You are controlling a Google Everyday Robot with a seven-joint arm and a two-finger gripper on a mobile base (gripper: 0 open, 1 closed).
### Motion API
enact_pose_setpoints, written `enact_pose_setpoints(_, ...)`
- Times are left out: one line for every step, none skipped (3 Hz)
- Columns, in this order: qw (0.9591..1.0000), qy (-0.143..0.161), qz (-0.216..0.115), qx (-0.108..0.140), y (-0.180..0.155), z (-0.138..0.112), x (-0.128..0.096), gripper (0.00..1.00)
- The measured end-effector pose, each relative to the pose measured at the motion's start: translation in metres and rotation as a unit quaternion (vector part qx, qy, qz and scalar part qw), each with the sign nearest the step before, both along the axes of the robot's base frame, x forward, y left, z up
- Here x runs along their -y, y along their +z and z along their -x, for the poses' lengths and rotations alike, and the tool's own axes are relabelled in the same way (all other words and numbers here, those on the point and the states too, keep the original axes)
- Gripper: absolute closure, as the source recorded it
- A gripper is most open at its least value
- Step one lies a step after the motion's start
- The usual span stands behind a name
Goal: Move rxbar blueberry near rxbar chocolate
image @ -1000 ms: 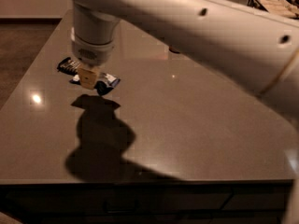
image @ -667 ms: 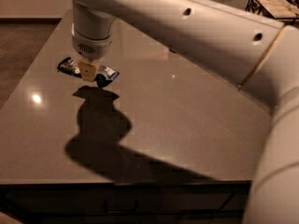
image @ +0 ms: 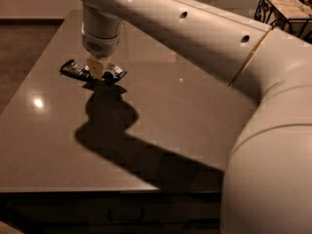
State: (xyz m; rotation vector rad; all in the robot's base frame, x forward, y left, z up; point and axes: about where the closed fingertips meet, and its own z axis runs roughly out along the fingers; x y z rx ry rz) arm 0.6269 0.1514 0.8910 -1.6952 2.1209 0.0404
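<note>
My gripper point(image: 97, 68) hangs from the white arm over the far left part of the table point(image: 161, 130). It is opening to let go of the rxbar blueberry point(image: 116, 73), whose blue-and-white end sticks out to the right of the fingers, low at the table surface. The rxbar chocolate point(image: 73, 69), a black bar with small white lettering, lies flat just left of the gripper, right beside the blueberry bar. The middle of the blueberry bar is hidden behind the gripper.
The arm's large shadow point(image: 112, 126) falls across the table in front of the bars. A dark wire-frame stand point(image: 282, 11) sits off the table at the far right. The table's front edge point(image: 97, 189) runs along the bottom.
The gripper and the blueberry bar have come down and slightly farther back together; the shadow now meets the gripper. The chocolate bar has stayed in place.
</note>
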Motion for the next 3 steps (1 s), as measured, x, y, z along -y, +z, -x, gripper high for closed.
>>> enact_pose_setpoints(1.0, 0.001, 0.001, -0.001, -0.0023, -0.0002, -0.0008, 0.28)
enact_pose_setpoints(1.0, 0.001, 0.001, -0.002, -0.0037, -0.0002, -0.0015, 0.06)
enact_pose_setpoints(1.0, 0.002, 0.002, -0.003, -0.0048, -0.0001, -0.0019, 0.0)
